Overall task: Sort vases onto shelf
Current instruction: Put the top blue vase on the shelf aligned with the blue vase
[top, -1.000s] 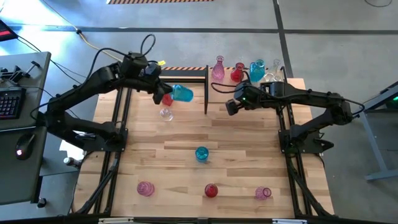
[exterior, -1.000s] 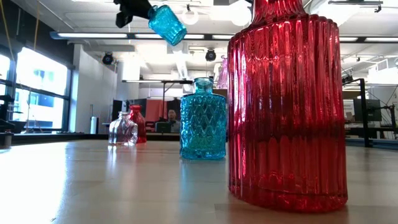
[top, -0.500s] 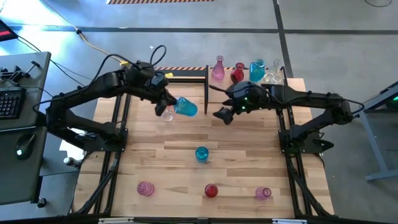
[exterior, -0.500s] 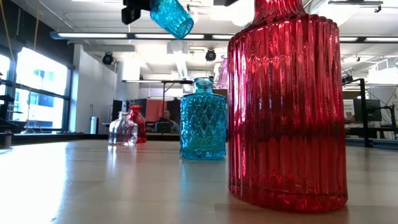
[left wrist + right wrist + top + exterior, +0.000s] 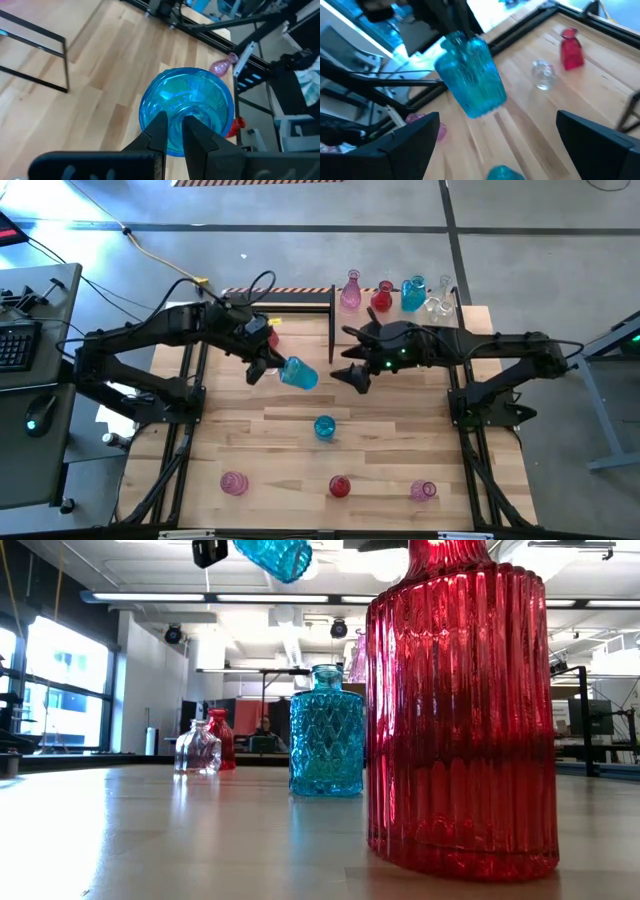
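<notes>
My left gripper (image 5: pixel 274 366) is shut on a turquoise vase (image 5: pixel 299 374), held in the air over the table's middle, in front of the shelf (image 5: pixel 331 330). My right gripper (image 5: pixel 350 376) hangs open just to the vase's right, its fingers (image 5: pixel 415 145) spread wide and facing the vase (image 5: pixel 472 75) without touching it. A red vase (image 5: pixel 571 47) and a clear vase (image 5: pixel 542 75) stand on the wood behind the held one. A pink vase (image 5: pixel 350 290), a red one (image 5: pixel 380 298), a turquoise one (image 5: pixel 412 293) and a clear one (image 5: pixel 437 302) stand at the far edge. My left gripper pinches the turquoise vase's narrow neck (image 5: pixel 176 119) between its two fingers (image 5: pixel 159 131). The fingers slant down from the table's left side. The vase is lifted clear and tilted, its body and base (image 5: pixel 304 377) pointing away from the gripper and down toward the right.
Upright on the near half of the table are a turquoise vase (image 5: pixel 324 426), a pink vase (image 5: pixel 233 482), a red vase (image 5: pixel 340 486) and another pink vase (image 5: pixel 423 491). The red one (image 5: pixel 460 710) fills the low view's right. Black arm frames run along both table sides.
My left gripper has carried the turquoise vase away from the shelf, toward the table's near edge and slightly right, keeping it lifted and tilted. My right gripper has moved left and toward the near edge, tipping up from pointing down to a slant, and stays open.
</notes>
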Robot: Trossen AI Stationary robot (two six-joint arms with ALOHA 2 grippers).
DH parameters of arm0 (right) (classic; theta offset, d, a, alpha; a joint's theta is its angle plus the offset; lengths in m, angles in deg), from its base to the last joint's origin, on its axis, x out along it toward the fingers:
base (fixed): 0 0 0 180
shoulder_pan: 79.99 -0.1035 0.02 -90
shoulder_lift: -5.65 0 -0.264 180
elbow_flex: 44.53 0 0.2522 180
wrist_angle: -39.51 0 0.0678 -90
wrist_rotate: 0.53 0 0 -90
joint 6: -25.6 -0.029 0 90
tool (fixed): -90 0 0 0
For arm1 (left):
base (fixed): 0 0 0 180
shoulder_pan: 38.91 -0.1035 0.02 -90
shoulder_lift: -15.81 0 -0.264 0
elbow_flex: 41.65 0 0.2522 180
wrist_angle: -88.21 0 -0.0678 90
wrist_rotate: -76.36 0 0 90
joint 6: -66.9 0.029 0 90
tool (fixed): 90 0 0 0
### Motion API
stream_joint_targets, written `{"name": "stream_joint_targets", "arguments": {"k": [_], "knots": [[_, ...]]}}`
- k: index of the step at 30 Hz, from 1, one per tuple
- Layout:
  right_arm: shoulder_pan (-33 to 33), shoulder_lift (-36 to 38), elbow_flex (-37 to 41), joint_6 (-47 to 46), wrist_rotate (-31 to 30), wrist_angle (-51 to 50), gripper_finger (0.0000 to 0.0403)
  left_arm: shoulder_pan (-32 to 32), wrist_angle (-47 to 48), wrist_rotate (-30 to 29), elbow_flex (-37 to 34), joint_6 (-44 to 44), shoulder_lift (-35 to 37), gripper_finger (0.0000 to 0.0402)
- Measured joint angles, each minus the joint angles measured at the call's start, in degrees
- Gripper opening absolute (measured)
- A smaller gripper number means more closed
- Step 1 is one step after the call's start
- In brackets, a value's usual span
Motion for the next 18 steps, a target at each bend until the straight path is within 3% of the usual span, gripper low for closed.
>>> {"name": "stream_joint_targets", "arguments": {"k": [18], "knots": [[-5.43,-7.99,0.02,4.55,-0.94,15.21,0.0381,8.87,-0.43,-0.11,0.0,-5.54,0.02,0.0025]]}}
